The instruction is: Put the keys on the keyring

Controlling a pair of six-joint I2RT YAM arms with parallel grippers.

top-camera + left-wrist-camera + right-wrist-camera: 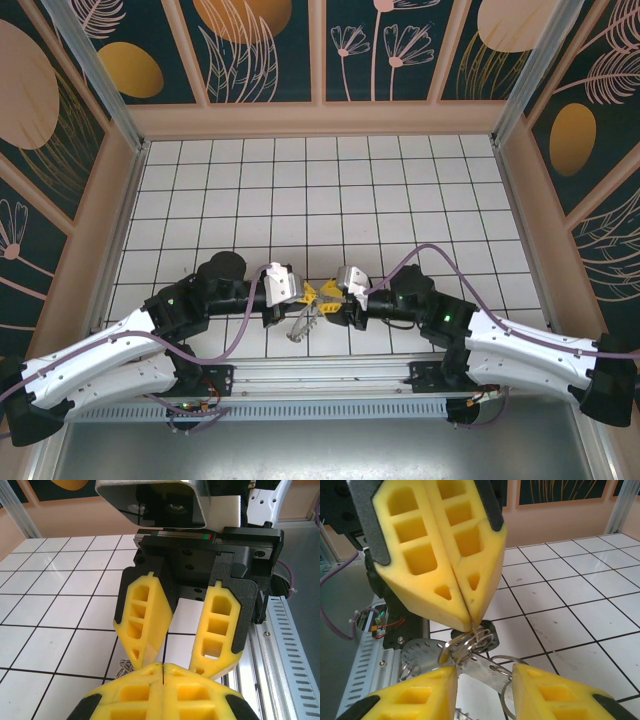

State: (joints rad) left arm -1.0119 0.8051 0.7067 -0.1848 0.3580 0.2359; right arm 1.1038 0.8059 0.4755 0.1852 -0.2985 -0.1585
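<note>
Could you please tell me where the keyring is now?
In the right wrist view, the keyring hangs pinched in the left end effector, dangling inside the open right end effector.

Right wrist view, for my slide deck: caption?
Left gripper, shut, pinches the keyring above the open right gripper.

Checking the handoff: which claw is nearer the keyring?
Left. The left claw is shut on the keyring, pinching its loops. The right claw is close too, jaws apart either side of its dangling part.
</note>
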